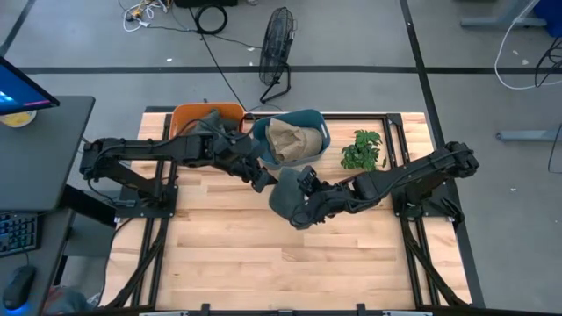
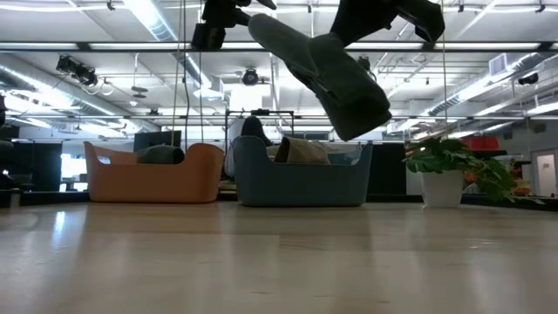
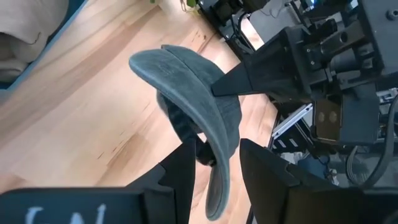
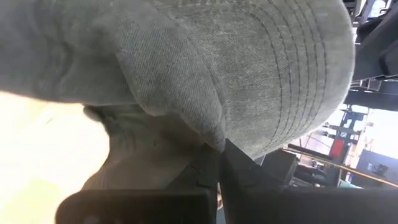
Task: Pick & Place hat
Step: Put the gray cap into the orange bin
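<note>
While held aloft, hat (image 2: pixel 327 65) tilts, brim (image 2: pixel 362 109) pointing down-right.

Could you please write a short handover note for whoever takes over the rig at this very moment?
Right gripper: shut on the grey-green cap, holding it in the air above the table, near the middle.
Left gripper: open, its fingers on either side of the cap's edge, not clamped.
Blue bin at the back of the table holds a tan hat; orange bin to its left holds something dark. A potted plant stands to the right of the blue bin.
Done: cap picked up.
Left: the cap is not yet placed; it looks like a handover between the arms, then a drop into a bin.
</note>
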### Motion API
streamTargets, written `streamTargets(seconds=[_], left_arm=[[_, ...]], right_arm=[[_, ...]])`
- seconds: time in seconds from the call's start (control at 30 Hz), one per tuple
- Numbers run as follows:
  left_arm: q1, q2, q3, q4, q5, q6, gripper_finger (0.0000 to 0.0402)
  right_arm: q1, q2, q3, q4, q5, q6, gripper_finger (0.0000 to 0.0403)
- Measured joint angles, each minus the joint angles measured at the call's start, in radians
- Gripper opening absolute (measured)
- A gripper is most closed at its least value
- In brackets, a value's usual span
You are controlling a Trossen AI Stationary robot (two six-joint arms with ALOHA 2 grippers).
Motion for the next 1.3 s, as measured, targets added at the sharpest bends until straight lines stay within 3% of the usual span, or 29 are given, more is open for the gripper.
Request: streamTargets(seconds=[0.47, 0.6, 0.77, 1.0, 1.3], left_arm=[[-0.002, 0.026, 0.001, -0.001, -0.001, 0.0, 0.0129], [-0.004, 0.03, 0.001, 0.002, -0.001, 0.027, 0.0098], [-0.003, 0.029, 0.001, 0.0, -0.004, 0.029, 0.002], [-0.003, 0.028, 0.001, -0.009, -0.031, 0.023, 0.0016], [0.074, -0.101, 0.0, -0.17, -0.183, 0.019, 0.0016]], right_arm=[[-0.035, 0.0, 0.0, 0.112, 0.004, -0.007, 0.0001], [-0.047, 0.0, 0.0, 0.113, 0.004, 0.0, 0.001], [-0.067, 0.0, 0.0, 0.129, 0.004, 0.039, 0.0036], [-0.076, 0.0, 0.0, 0.129, 0.01, 0.217, 0.0075], [-0.053, 0.0, 0.0, 0.012, 0.236, 0.469, 0.011]])
